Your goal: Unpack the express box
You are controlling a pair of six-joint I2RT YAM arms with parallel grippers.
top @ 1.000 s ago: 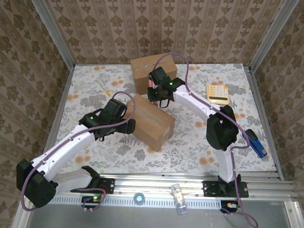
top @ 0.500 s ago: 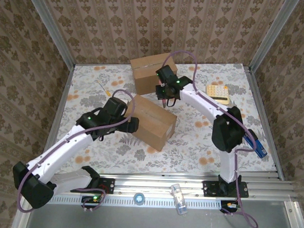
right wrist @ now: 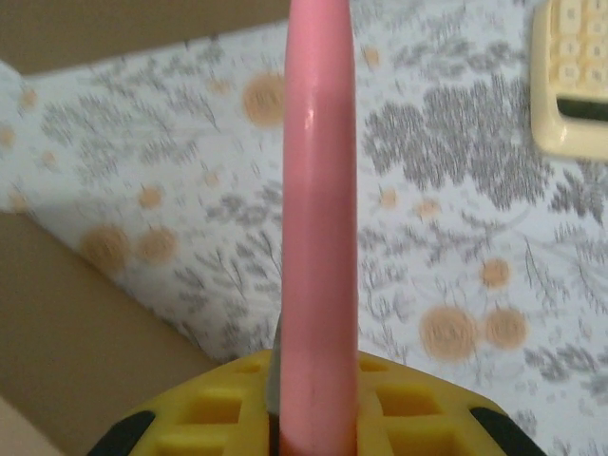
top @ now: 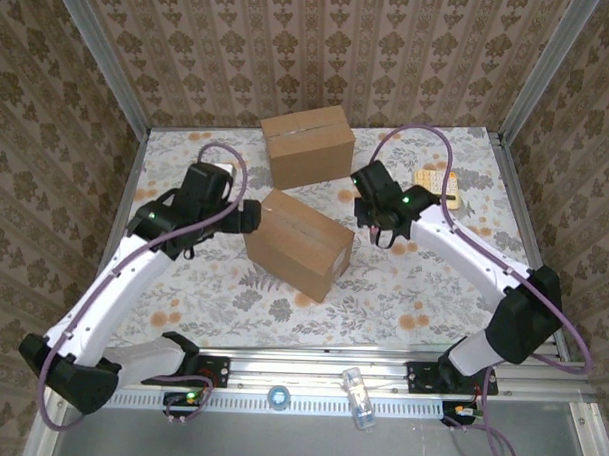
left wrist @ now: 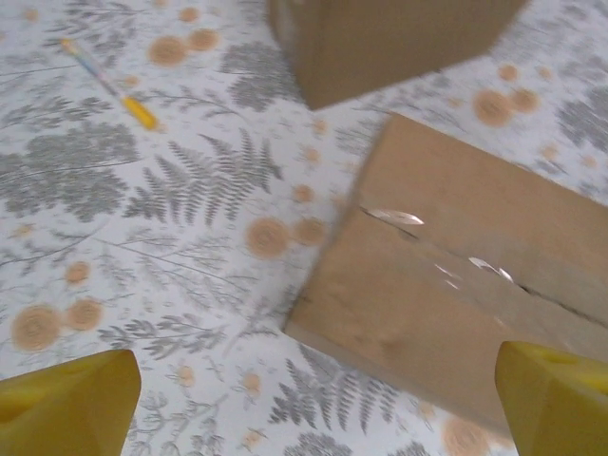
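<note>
pink tool [right wrist: 318, 190] has swung right, off near box [top: 297, 243].

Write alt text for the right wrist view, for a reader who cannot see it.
The right gripper is shut on a slim pink tool that points straight away from the camera, above a floral table cloth. A cardboard box fills the lower left corner, and a cream calculator lies at the upper right edge.

Closed brown cardboard box [top: 297, 243], flat, tape-sealed, askew.
</note>
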